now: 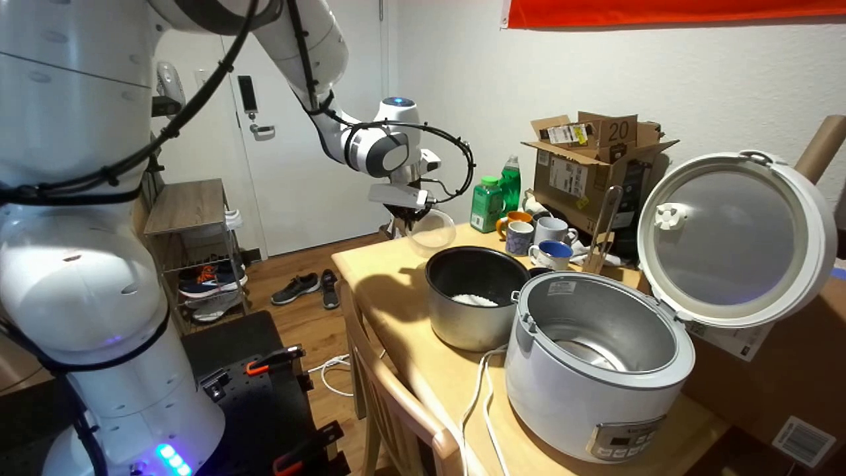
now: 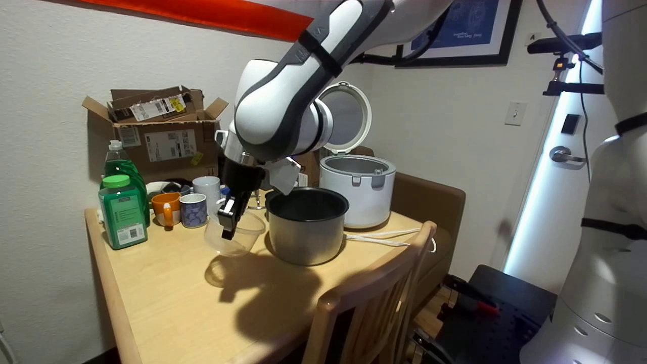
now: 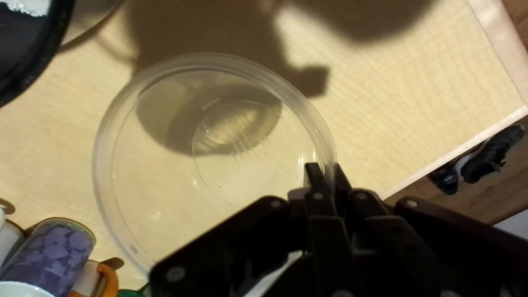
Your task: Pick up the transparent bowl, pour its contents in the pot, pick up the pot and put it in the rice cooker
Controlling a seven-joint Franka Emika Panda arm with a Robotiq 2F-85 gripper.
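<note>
transparent bowl (image 3: 214, 165): in the grip, held up over the bench (image 2: 167, 293), toward the end edge past which dark shoes (image 1: 295, 289) lie; the bench top shows straight through its base.
fingers (image 3: 317, 181): drawn together on the bowl's rim, one tip inside and one outside, parted only by that thin wall.
pot (image 1: 466, 324): upright on the bench between the bowl and the rice cooker (image 1: 568, 396), as both exterior views show; near the bowl, just beside the cooker, though I cannot tell whether those two touch.
white grains (image 1: 473, 300): on the pot's black bottom, partly in view.
rice cooker: upright, farther from that end edge than the pot; its lid (image 1: 733, 231) swung up on the hinge, bare metal showing inside.
mugs (image 2: 193, 211): grouped toward the bench edge along the wall (image 1: 456, 86); orange, white, patterned purple, and one blue within.
green-capped bottle (image 2: 123, 212): near the corner where the end edge meets the wall edge, a taller green bottle (image 1: 511, 180) right behind it.
cardboard box (image 1: 588, 182): behind the mugs, on the wall side.
wooden chair (image 2: 376, 271): its back at the long edge opposite the wall.
</note>
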